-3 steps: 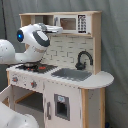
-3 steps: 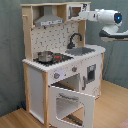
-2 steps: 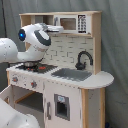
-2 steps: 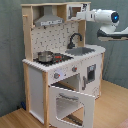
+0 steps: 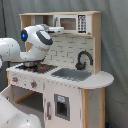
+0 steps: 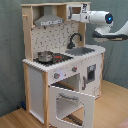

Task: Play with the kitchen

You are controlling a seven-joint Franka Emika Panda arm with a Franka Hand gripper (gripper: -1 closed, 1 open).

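The kitchen (image 5: 75, 102) (image 6: 35, 80) is a white and light-wood toy set with a tile-patterned back. Its black faucet (image 5: 83, 60) (image 6: 75, 39) curves over the grey sink (image 5: 71, 74) (image 6: 83, 50). A metal pot (image 6: 45, 56) stands on the stovetop (image 6: 59, 58). In the second exterior view the oven door (image 6: 73, 104) hangs open toward the front. My gripper (image 5: 59, 29) (image 6: 75, 16) reaches in high up, level with the hood (image 6: 47, 20) and just under the top shelf (image 5: 60, 14). It holds nothing that I can see.
A toy microwave (image 5: 75, 22) sits in the upper cabinet next to the gripper. My white arm (image 5: 35, 40) (image 6: 107, 22) hangs over the stovetop side in the first exterior view. A wooden floor (image 6: 112, 110) lies in front of the open door, and grey curtains stand behind.
My gripper has edged a little closer to the upper cabinet. The kitchen's parts have not moved.
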